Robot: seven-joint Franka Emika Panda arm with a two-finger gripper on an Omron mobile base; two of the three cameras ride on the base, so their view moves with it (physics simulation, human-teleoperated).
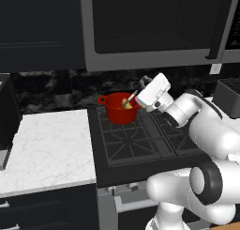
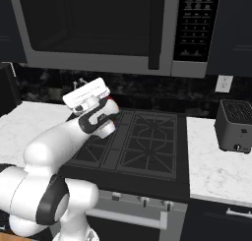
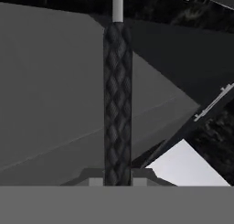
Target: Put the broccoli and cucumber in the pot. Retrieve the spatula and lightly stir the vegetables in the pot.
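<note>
My white arm bends left over the black stove; its gripper (image 1: 139, 94) squeezes the black-handled metal spatula (image 1: 130, 100), which dips into the round red pot (image 1: 119, 112).

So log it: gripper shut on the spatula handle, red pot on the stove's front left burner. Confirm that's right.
Not quite. The left base view shows the pot on the stove's back left burner, not the front. The rest stands: the gripper is shut on the spatula handle.
</note>
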